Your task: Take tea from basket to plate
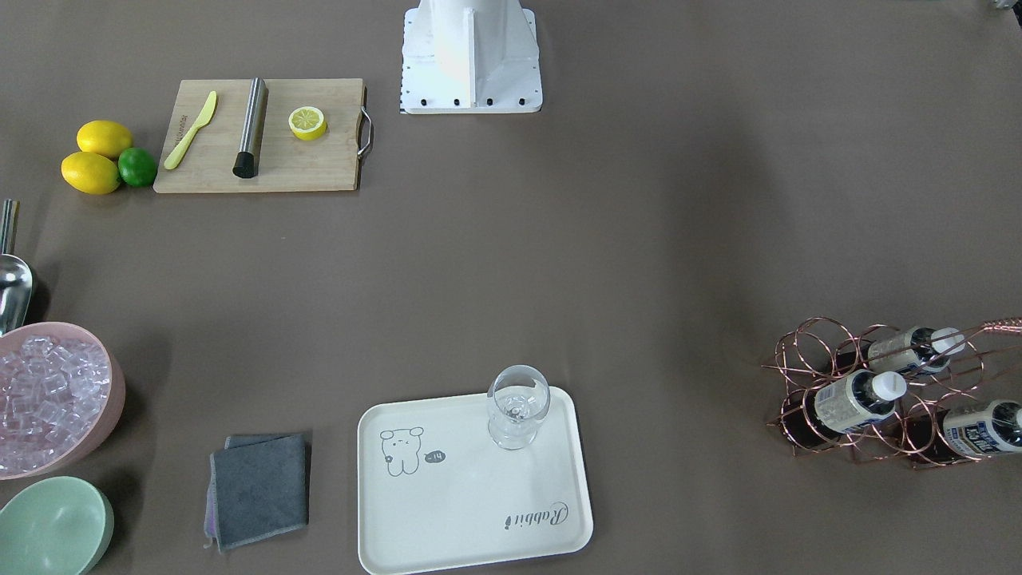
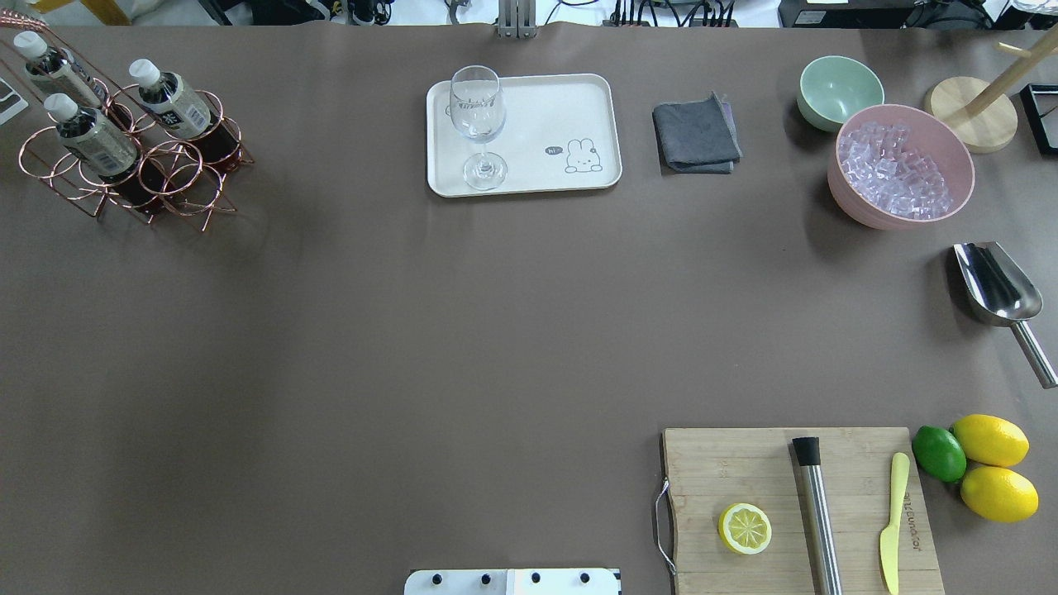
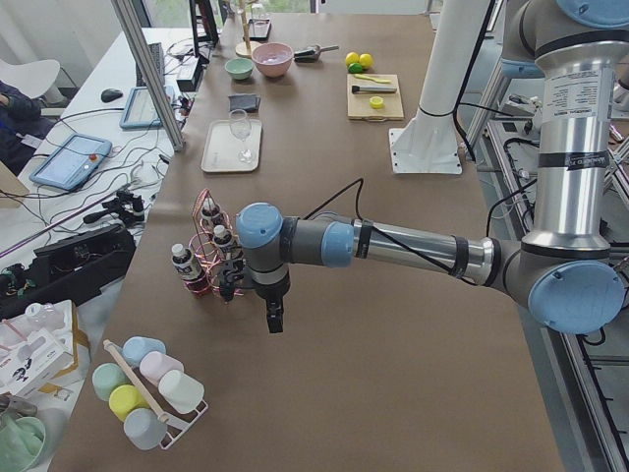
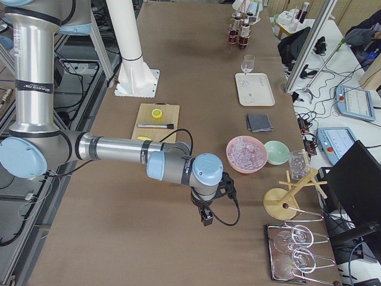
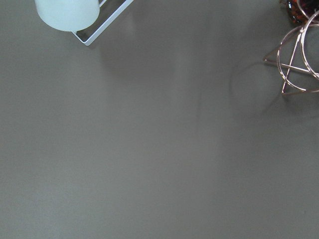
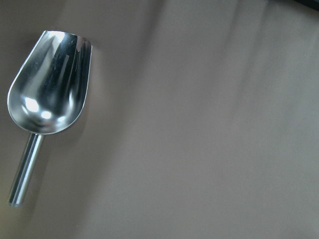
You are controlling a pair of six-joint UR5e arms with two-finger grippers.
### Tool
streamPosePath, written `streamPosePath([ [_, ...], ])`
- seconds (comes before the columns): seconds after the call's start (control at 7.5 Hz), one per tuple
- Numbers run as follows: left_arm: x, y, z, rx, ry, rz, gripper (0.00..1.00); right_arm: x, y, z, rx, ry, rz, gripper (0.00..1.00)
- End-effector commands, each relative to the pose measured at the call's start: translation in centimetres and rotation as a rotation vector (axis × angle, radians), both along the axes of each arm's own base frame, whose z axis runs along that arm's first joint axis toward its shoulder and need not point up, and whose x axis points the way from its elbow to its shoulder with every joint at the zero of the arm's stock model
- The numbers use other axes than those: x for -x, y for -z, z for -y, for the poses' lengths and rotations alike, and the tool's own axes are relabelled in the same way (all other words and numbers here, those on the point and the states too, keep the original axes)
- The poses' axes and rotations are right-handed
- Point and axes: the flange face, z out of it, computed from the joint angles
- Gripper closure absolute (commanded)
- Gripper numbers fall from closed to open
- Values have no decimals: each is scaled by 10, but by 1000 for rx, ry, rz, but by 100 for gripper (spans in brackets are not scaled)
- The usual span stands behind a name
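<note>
Three tea bottles point(image 2: 169, 99) with white caps lie in a copper wire basket point(image 2: 178, 178) at the table's far left corner; they also show in the front view point(image 1: 854, 398). The cream plate point(image 2: 537, 107) with the cartoon drawing sits at the far middle and carries an upright wine glass point(image 2: 477, 124). My left gripper point(image 3: 273, 320) hangs above the table beside the basket point(image 3: 201, 261), apart from it; I cannot tell whether it is open or shut. My right gripper point(image 4: 206, 217) hangs over the table's right end; I cannot tell its state either.
A cutting board point(image 2: 793, 504) holds a lemon half, a metal muddler and a yellow knife, with two lemons and a lime point(image 2: 938, 452) beside it. A metal scoop point(image 2: 996, 293), a pink bowl of ice point(image 2: 901, 165), a green bowl point(image 2: 839, 87) and a grey cloth point(image 2: 696, 132) lie on the right.
</note>
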Motion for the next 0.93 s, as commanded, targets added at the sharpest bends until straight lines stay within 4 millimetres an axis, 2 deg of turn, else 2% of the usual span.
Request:
streamPosePath([
  [0.0,33,50,33,70,75,-17,2,-2,-7,-2,13,4,-29,0],
  [0.13,37,80,49,70,81,-15,2,-3,-4,0,4,5,-37,0],
  [0.27,37,94,55,48,85,-22,2,-5,0,3,-4,11,-76,0],
  [0.4,40,114,58,69,152,-51,2,-6,-2,3,-1,11,-79,0],
  [0.53,40,137,72,142,272,-73,2,-6,0,4,-5,11,-78,0],
  [0.67,40,162,92,187,357,-84,2,-6,-3,2,1,12,-79,0],
  [0.8,38,176,116,224,401,-92,3,-6,-2,1,-2,12,-79,0],
])
